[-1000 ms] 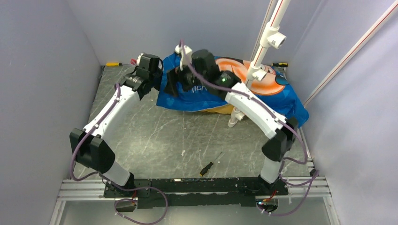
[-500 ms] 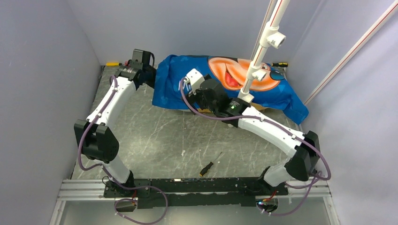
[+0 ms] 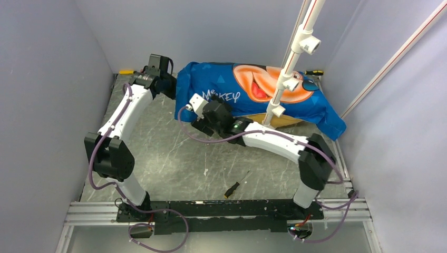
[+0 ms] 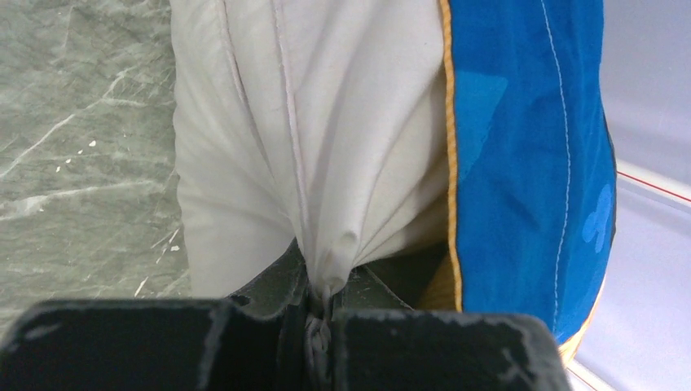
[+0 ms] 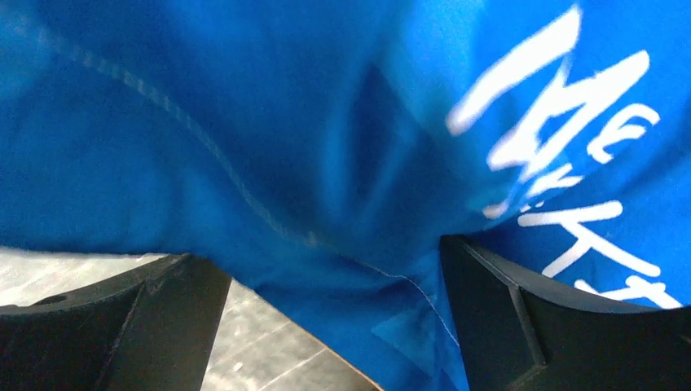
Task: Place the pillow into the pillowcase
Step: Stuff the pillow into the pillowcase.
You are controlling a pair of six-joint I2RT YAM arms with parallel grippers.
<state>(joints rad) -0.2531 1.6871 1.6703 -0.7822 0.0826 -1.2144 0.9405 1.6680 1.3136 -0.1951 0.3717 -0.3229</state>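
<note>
The blue pillowcase (image 3: 221, 84) with a cartoon face and white lettering lies bulging at the back of the table. In the left wrist view the white pillow (image 4: 269, 122) sticks out of the orange-hemmed mouth of the pillowcase (image 4: 521, 147). My left gripper (image 4: 322, 285) is shut on a pinch of the pillow's cloth, at the case's left end (image 3: 169, 84). At the case's front edge sits my right gripper (image 3: 203, 113), open. A fold of blue pillowcase (image 5: 244, 122) hangs between its wide-apart fingers (image 5: 122, 326), ungripped.
A white pole (image 3: 295, 58) with fittings stands over the right half of the case. A black-handled screwdriver (image 3: 235, 185) lies on the grey table near the arm bases. Yellow-handled tools lie at the back left (image 3: 126, 71) and back right (image 3: 314, 72). Walls close in on three sides.
My right arm has drawn back from over the case's top to its front left edge, uncovering the print. My left arm shifted only slightly early on, then stayed.
</note>
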